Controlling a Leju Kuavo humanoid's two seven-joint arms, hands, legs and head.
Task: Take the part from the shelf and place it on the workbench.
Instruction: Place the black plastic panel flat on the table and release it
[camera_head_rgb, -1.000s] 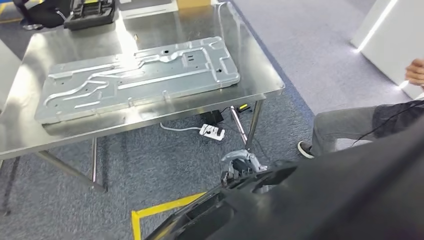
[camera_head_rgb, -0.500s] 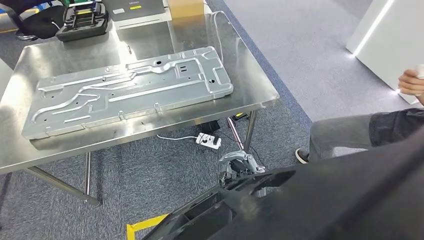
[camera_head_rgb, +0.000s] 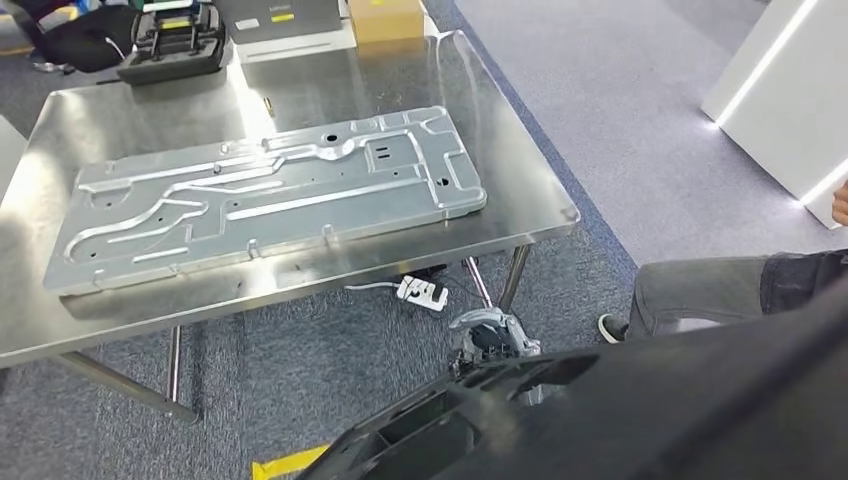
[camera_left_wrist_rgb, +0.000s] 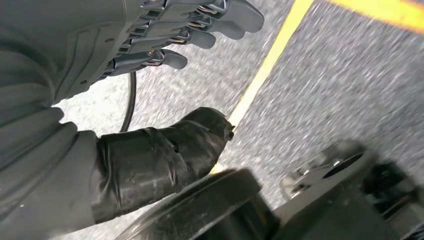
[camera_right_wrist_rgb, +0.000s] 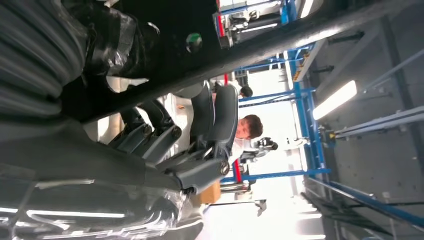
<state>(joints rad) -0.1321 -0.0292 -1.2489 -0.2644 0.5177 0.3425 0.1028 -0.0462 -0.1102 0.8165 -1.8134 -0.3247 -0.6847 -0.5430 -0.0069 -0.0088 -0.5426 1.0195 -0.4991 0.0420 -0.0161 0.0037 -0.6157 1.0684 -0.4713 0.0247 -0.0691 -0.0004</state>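
A large black moulded part (camera_head_rgb: 650, 400) fills the lower right of the head view, and my right hand (camera_head_rgb: 488, 335) grips its far edge. In the right wrist view the right hand (camera_right_wrist_rgb: 200, 135) has its fingers curled around the black part (camera_right_wrist_rgb: 210, 40). The steel workbench (camera_head_rgb: 400, 70) stands ahead and to the left. A big stamped metal sheet (camera_head_rgb: 270, 195) lies flat along its front half. My left hand (camera_left_wrist_rgb: 150, 45) hangs over the grey carpet with its fingers spread and holds nothing.
A person's leg and shoe (camera_head_rgb: 700, 290) are at the right, close to the table's corner. A white power strip (camera_head_rgb: 422, 292) and cables lie under the table. A black case (camera_head_rgb: 180, 40) and a cardboard box (camera_head_rgb: 385, 18) sit at the table's back. Yellow floor tape (camera_head_rgb: 285, 465) runs below.
The camera has moved, so the table sits a little further right and lower in the picture than half a second ago. The person's hand at the right edge has dropped almost out of frame.
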